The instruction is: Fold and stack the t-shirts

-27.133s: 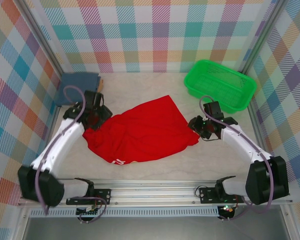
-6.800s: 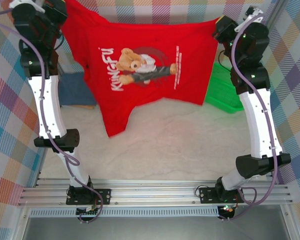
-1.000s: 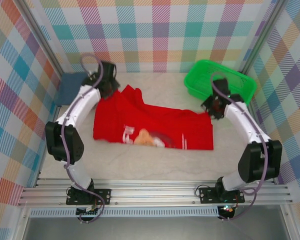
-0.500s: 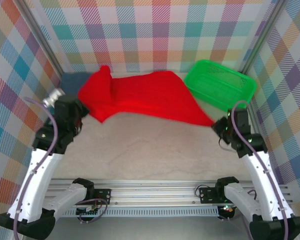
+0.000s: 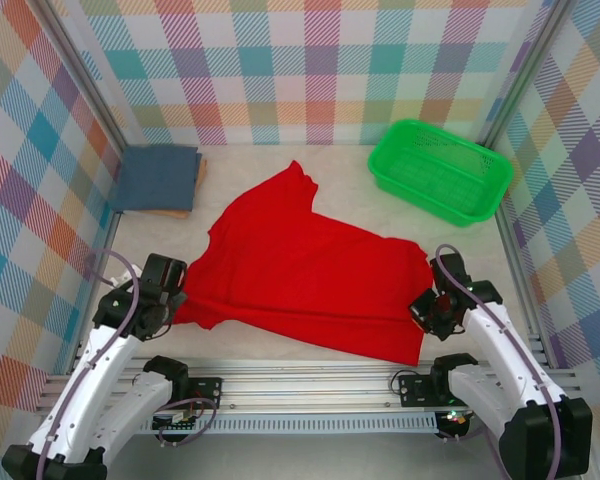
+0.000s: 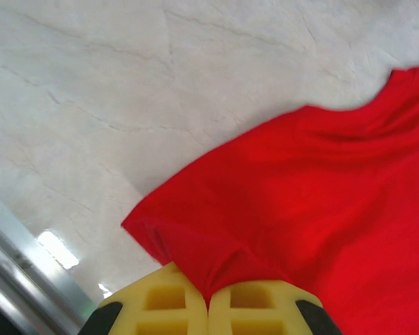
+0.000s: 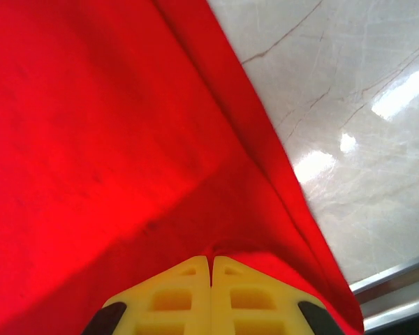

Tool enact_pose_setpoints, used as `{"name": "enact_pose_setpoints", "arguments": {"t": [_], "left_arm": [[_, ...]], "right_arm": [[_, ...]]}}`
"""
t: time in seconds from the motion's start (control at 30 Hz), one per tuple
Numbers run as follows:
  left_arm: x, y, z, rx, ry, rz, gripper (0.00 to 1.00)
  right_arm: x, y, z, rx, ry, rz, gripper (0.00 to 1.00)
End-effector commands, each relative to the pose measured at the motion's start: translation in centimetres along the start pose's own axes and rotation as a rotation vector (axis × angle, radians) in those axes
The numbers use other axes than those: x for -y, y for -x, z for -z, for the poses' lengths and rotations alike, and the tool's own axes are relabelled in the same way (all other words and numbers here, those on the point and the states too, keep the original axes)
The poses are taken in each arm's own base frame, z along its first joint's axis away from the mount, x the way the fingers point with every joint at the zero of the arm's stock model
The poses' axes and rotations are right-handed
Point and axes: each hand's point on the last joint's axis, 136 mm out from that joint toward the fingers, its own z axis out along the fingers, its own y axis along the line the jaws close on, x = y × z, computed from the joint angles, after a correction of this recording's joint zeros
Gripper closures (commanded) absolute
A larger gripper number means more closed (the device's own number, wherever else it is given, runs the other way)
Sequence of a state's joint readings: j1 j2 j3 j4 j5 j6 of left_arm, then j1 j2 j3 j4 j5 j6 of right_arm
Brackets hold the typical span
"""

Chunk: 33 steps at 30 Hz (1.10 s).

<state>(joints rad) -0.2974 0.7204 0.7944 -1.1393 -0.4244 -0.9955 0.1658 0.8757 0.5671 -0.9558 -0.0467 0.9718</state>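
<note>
On the pale, marble-veined tabletop the soft red t-shirt is spread out with its near edge held up, plain side up and not yet folded, the slate-blue t-shirt sits as a folded square at far left, and the left tool and right tool each pinch tight on a near corner of the red cloth.

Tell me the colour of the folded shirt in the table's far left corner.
The folded shirt is slate blue, clearest in the top external view.
</note>
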Motion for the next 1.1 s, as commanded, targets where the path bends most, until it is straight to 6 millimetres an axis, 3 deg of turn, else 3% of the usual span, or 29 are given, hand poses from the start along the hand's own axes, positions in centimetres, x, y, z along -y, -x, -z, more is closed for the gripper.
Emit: {"name": "enact_pose_setpoints", "arguments": {"t": [0.0, 0.13, 0.3, 0.5, 0.7, 0.83, 0.93, 1.07], "left_arm": [[-0.7, 2.2, 1.3, 0.096, 0.044, 0.002, 1.0], [1.2, 2.2, 0.8, 0.078, -0.005, -0.006, 1.0], [6.2, 1.7, -0.7, 0.038, -0.159, -0.026, 1.0], [15.3, 2.5, -2.4, 0.021, -0.348, -0.176, 1.0], [23.6, 1.7, -7.9, -0.058, -0.365, -0.306, 1.0], [27.5, 0.8, -11.5, -0.124, -0.352, -0.351, 1.0], [28.8, -0.4, -14.6, -0.187, -0.288, -0.379, 1.0], [25.7, -1.8, -19.0, -0.267, -0.072, -0.384, 1.0]], "right_arm": [[-0.9, 0.1, 1.1, 0.001, 0.012, 0.049, 1.0], [-1.7, 1.1, 1.9, 0.031, -0.011, 0.091, 1.0], [-2.6, 2.3, 1.2, 0.047, -0.036, 0.078, 1.0], [-0.6, 4.1, -0.7, 0.1, -0.201, -0.062, 1.0], [-2.9, 6.4, -3.2, 0.131, -0.204, -0.142, 1.0], [-3.9, 7.1, -5.0, 0.106, -0.237, -0.13, 1.0], [-4.8, 7.9, -5.6, 0.097, -0.259, -0.09, 1.0], [-7.0, 9.1, -6.3, 0.077, -0.246, -0.013, 1.0]]}}
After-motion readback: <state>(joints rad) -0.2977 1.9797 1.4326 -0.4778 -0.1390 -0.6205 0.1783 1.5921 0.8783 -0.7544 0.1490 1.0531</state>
